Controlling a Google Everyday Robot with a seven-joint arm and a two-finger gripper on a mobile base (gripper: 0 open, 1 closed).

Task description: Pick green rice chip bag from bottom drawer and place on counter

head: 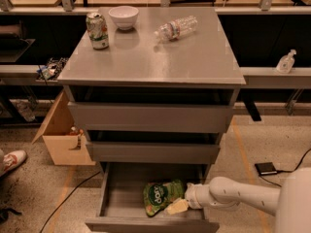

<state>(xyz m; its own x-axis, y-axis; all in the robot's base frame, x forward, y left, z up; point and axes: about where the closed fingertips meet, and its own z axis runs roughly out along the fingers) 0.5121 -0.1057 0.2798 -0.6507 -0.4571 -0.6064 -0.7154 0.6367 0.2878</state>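
The green rice chip bag lies flat inside the open bottom drawer, right of its middle, logo up. My gripper reaches into the drawer from the right on a white arm and sits at the bag's lower right edge, touching or almost touching it. The counter is the grey top of the cabinet above.
On the counter stand a green-and-white can, a white bowl and a clear plastic bottle lying on its side. The two upper drawers are slightly open. A cardboard box stands left of the cabinet.
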